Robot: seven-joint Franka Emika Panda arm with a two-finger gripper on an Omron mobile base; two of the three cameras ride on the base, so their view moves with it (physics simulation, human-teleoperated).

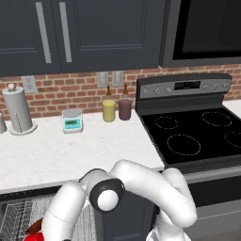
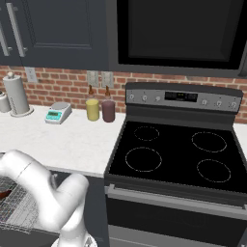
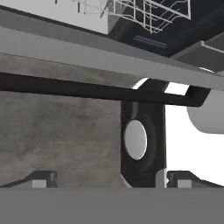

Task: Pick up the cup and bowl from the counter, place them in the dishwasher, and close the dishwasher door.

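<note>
Hand view: the gripper (image 3: 107, 181) has its two dark fingertips (image 3: 41, 179) far apart at the bottom edge, nothing between them. Directly ahead runs the light grey edge of the dishwasher door (image 3: 65, 48), with a dark bar crossing beneath it; the wire rack (image 3: 144, 13) appears at 12 o'clock.

Left base view: the white arm bends down at 6 o'clock toward the open dishwasher (image 1: 19, 214). On its wire rack, at 7 o'clock, a red patch of the cup (image 1: 32, 236) and a reddish-brown sliver of the bowl (image 1: 34, 227) sit just beside each other, mostly hidden by the arm.

Beyond, the counter (image 1: 70, 150) carries a small scale (image 1: 72, 120), a yellow container beside a maroon container (image 1: 124, 108) at 12 o'clock, and a paper towel roll (image 1: 18, 110) at 9 o'clock. The black stovetop (image 1: 193, 134) lies at 3 o'clock.
</note>
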